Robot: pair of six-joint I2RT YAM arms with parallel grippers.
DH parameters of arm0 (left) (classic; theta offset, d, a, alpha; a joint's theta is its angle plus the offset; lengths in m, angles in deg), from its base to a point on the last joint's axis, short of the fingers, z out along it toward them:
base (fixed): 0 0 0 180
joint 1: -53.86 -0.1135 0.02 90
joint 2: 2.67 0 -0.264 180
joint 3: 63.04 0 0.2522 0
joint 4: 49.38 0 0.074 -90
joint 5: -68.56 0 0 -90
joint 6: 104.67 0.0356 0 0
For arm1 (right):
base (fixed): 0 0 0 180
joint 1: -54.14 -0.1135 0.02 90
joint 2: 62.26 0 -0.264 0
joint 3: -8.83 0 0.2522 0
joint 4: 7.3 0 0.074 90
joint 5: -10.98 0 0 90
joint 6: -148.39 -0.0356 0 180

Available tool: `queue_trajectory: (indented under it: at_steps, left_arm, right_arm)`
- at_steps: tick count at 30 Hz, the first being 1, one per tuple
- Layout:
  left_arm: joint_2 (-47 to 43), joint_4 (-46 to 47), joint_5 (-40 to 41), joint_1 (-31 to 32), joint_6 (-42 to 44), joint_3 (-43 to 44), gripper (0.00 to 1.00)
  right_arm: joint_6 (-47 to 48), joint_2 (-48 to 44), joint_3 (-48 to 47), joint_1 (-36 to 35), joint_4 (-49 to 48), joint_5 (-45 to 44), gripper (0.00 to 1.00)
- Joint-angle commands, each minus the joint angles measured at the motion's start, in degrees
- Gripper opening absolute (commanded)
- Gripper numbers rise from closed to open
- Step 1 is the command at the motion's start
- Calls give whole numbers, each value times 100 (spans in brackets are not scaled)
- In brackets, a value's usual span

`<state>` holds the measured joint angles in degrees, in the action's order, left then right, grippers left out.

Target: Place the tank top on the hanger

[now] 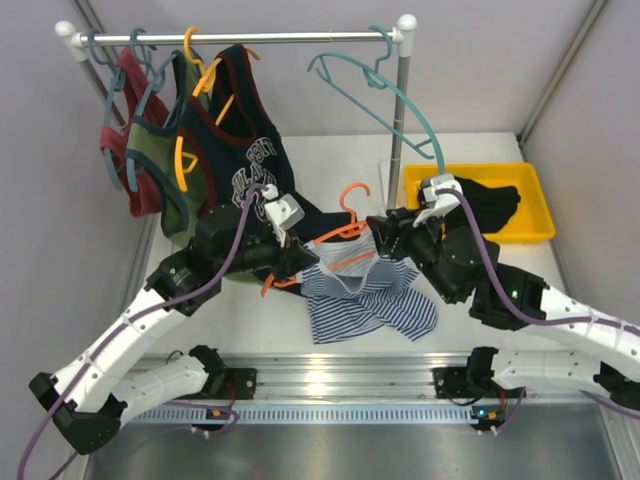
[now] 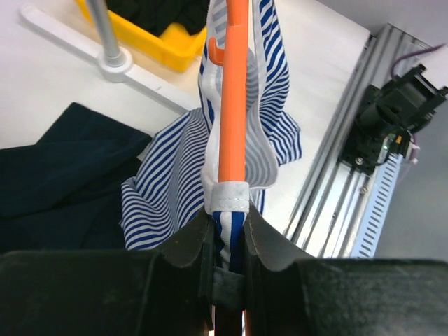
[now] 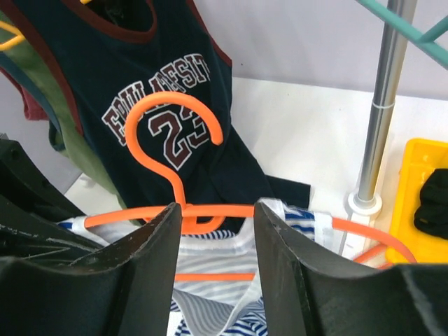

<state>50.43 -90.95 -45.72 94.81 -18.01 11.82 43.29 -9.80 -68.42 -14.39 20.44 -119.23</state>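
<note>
Your left gripper (image 2: 227, 222) is clamped on the hanger (image 1: 350, 215) and the tank top's (image 1: 365, 300) strap at mid-tabletop. The right gripper's (image 3: 218, 227) jaws stand apart by the hanger's neck. The yellow bin (image 1: 535, 236) at the back right corner holds a black garment (image 1: 490, 205).

Hanger: we see the orange hanger (image 2: 232, 105) as a thin bar running from our fingers to the top edge; we place everything else against it.
Left gripper: our left gripper (image 2: 227, 217) is clamped on the hanger, a dark finger (image 2: 185, 241) pressed to each side.
Tank top: the striped tank top (image 2: 168, 189) drapes over the hanger, its pale grey trim pinched against the bar at our fingertips.
Navy garment (image 2: 63, 175): left of the hanger, on the white table (image 2: 42, 91), touching the tank top.
Yellow bin (image 2: 164, 49): upper left of the hanger, holding a black garment (image 2: 161, 14).
Rack pole (image 2: 105, 31): further left of the hanger than the bin, upright on a white foot.
Rail (image 2: 336, 175): right of the hanger, carrying a black arm base (image 2: 392, 119).
</note>
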Motion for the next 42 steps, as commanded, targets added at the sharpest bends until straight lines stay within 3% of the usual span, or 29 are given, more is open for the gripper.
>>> queue_trajectory:
  at_steps: [1, 10, 15, 25, 31, 37, 42]
  left_arm:
    - [-335, 611, 598, -17, -211, -11, 0]
    - [-617, 330, 1205, -17, -300, 507, 0]
    - [-398, -188, 1513, -25, -194, 1271, 0]
    - [665, -1761, 2374, -25, 43, 4160, 0]
    - [1123, -2588, 2638, -26, -53, 5436, 0]
    - [1194, -3106, 2849, -25, -88, 5773, 0]
    - [1124, -3266, 3051, -26, -212, 5563, 0]
  right_arm:
    - [-11, -52, -445, -64, 131, -48, 46]
    - [24, -140, -788, -64, 360, -241, 49]
    - [50, -123, -1017, -64, 509, -391, 49]
    - [94, -26, -1254, -64, 676, -435, 47]
    - [112, -52, -1289, -64, 738, -471, 47]
    - [94, -122, -1202, -64, 791, -549, 46]
    - [59, -184, -1105, -64, 817, -602, 46]
